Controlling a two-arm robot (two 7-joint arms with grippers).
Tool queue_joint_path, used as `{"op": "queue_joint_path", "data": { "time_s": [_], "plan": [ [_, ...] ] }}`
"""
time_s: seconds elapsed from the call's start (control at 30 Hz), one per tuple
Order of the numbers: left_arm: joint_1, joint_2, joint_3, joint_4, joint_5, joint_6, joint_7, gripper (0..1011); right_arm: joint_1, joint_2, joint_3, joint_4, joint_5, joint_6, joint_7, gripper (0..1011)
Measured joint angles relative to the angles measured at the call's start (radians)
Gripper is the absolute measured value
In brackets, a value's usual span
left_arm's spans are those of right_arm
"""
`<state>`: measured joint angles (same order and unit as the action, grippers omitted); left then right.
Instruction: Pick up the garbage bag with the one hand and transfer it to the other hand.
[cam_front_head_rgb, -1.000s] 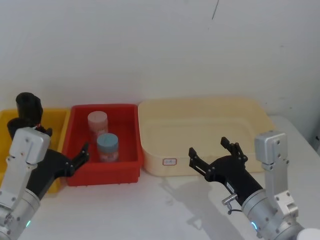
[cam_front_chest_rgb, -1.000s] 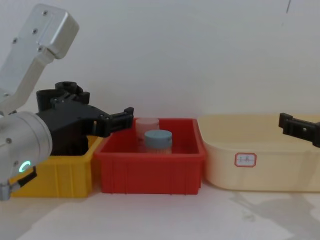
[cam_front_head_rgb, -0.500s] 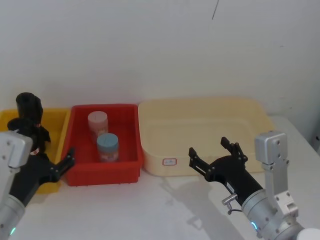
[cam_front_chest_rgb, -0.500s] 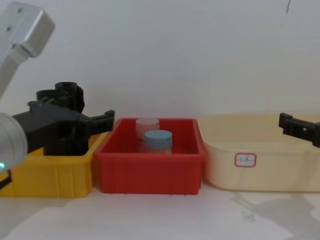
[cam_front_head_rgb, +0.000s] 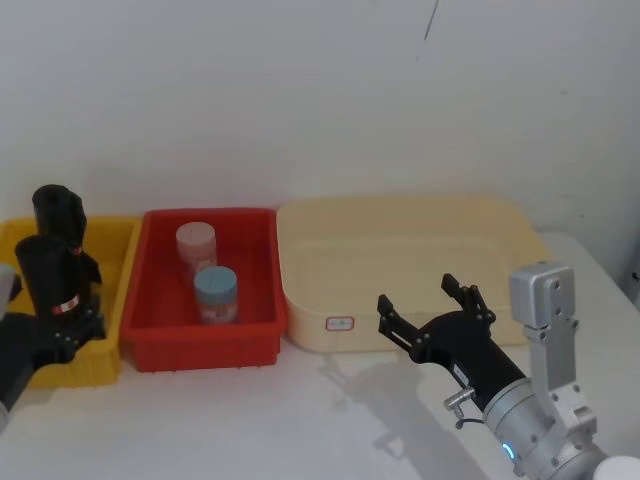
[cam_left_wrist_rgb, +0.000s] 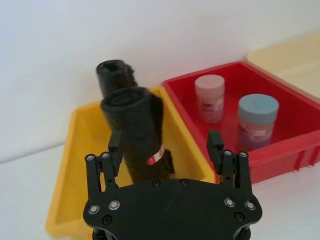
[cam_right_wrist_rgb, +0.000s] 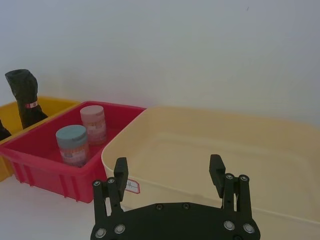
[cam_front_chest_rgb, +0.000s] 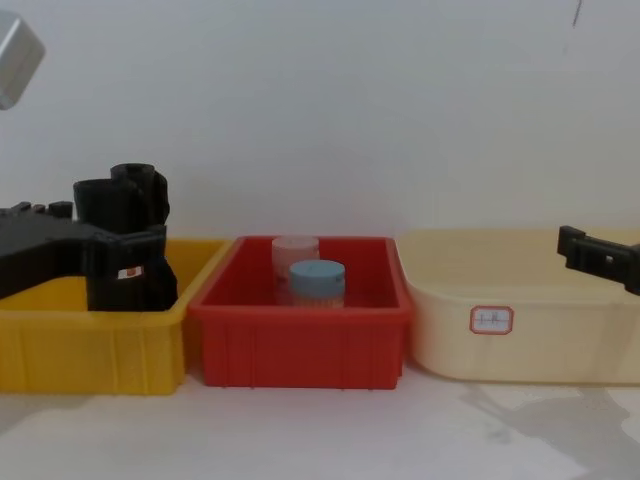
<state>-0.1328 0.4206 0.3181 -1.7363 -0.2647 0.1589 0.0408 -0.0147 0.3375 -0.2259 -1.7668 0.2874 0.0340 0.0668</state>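
The garbage bag stands upright inside the yellow bin, towards its front, with the red-and-white label facing out. A second black roll stands just behind it in the same bin, with a red-and-white label too, so the label doesn't tell the two apart.

The left gripper has its body just outside the yellow bin's front, fingers reaching in level at the height of the label. Its jaws are spread wide with the front roll between them, nearer one finger than the other. It grips nothing yet. I'd say it comes in sideways at mid-height because an upright cylinder is easiest to pinch across its middle, and that leaves both ends free for the handover.

The right gripper hangs well off to the far side of the yellow bin, past the red bin with its two jars, in front of the cream tub. Its fingers are wide apart and empty, apparently waiting to receive.

The next move looks like closing on the roll without nudging its neighbour.
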Motion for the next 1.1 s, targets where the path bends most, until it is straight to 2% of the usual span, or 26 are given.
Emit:
{"op": "queue_joint_path", "data": {
  "time_s": [0.33,0.53,0.83,1.1],
  "plan": [
    [-0.026,-0.015,-0.028,0.034,-0.017,0.042,0.004,1000,0.0,0.0,0.0,0.0,0.0,0.0,0.0,1000],
    [-0.065,-0.031,-0.036,0.081,-0.022,0.057,-0.003,1000,0.0,0.0,0.0,0.0,0.0,0.0,0.0,1000],
    [-0.123,-0.054,-0.031,0.151,-0.012,0.061,-0.014,1000,0.0,0.0,0.0,0.0,0.0,0.0,0.0,1000],
    [-0.153,-0.066,-0.025,0.185,-0.001,0.061,-0.019,992,0.0,0.0,0.0,0.0,0.0,0.0,0.0,1000]
  ]
}}
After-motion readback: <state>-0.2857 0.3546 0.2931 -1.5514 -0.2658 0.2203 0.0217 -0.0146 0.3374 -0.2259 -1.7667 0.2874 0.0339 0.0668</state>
